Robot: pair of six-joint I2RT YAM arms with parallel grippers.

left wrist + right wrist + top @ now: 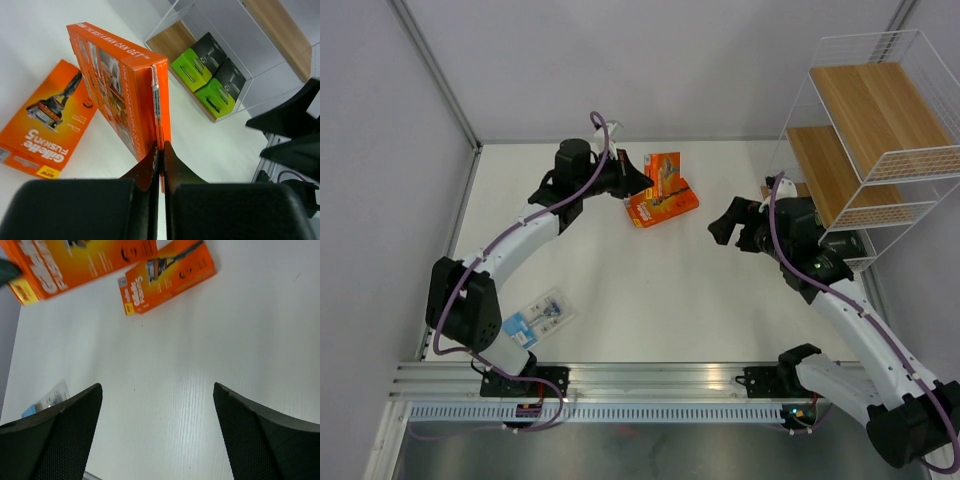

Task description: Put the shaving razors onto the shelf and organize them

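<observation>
Black left gripper (161,159) is closed on the edge flap of one orange razor pack (120,85), held on edge. Beside it a second orange pack (47,120) lies flat. The right gripper (157,430) stands open, empty. Two black-and-green packs (210,75) sit on the shelf (172,42), lowest tier.

Boxed in by pale grey walls (700,60), metal post (436,75) at left; floored by white table (650,300), aluminium rail (650,380) along near edge.
</observation>
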